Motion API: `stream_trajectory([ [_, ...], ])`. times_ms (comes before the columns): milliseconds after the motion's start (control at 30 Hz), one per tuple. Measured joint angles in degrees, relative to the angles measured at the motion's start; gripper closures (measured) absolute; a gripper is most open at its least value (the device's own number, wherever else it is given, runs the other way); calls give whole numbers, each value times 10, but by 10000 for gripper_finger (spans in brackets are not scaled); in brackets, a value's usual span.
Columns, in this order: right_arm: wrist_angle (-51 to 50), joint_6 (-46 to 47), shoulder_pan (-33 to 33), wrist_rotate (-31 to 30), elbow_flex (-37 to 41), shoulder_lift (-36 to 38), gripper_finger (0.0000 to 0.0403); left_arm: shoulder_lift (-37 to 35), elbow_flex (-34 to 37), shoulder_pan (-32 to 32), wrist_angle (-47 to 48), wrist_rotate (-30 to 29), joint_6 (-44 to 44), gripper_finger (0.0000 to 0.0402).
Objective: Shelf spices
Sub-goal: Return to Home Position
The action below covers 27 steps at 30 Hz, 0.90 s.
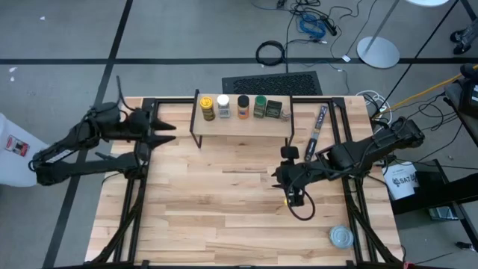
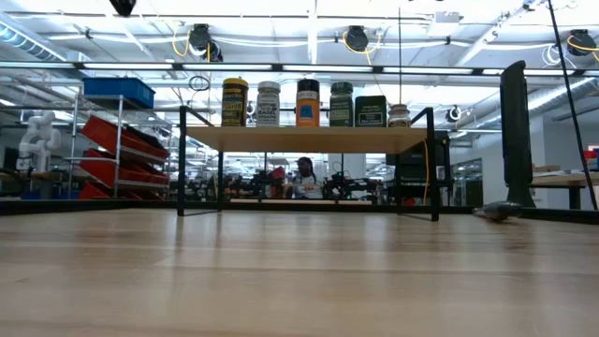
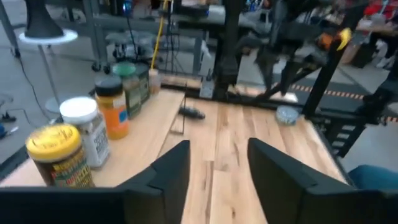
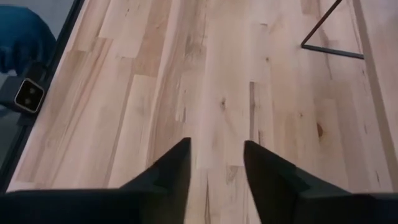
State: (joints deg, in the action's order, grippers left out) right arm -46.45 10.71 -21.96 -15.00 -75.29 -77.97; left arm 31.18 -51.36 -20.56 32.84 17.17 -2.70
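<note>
Six spices (image 2: 308,105) line the shelf (image 2: 309,139) at the far edge of my table (image 2: 281,271), storage racks (image 2: 117,140) behind. I see the left gripper (image 3: 217,149) spread, empty, near the far-left corner; the right gripper (image 4: 216,144) likewise over mid-table.

Pale wooden shelf (image 1: 243,127) plank on thin black metal legs, smooth matt wooden table (image 1: 209,217), round tin (image 1: 341,237) — shiny metal

There are six spices (image 1: 243,106) on one shelf (image 1: 239,127), one long dark-handled tool (image 1: 317,132) and one flat round silver tin (image 1: 341,237), both nearer the right gripper (image 4: 214,146) than the left gripper (image 3: 217,149).
</note>
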Motion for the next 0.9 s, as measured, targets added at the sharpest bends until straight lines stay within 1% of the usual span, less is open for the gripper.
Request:
stream_trajectory([
  [67,-9,0,-5,-1,0,0,291,5,22,22,-12,-26,0,249],
  [133,-20,7,-11,-18,0,0,317,10,49,44,-27,-42,-5,267],
  [233,-31,17,-18,-46,0,0,356,14,94,77,-77,-48,-14,294],
  [333,-30,23,-24,-49,0,5,390,15,133,112,-133,-53,-15,321],
  [367,-30,24,-27,-50,0,7,396,15,144,122,-149,-61,-15,329],
  [500,-29,36,-41,-77,0,12,396,14,159,160,-166,-100,-10,360],
  [600,-23,37,-51,-100,3,13,399,14,165,185,-163,-108,-10,377],
  [667,-2,37,-54,-106,17,15,401,14,170,200,-165,-110,-9,386],
  [767,58,42,-59,-106,67,28,401,13,186,219,-163,-120,-1,393],
  [900,149,65,-64,-105,168,64,402,14,207,232,-161,-141,0,395],
])
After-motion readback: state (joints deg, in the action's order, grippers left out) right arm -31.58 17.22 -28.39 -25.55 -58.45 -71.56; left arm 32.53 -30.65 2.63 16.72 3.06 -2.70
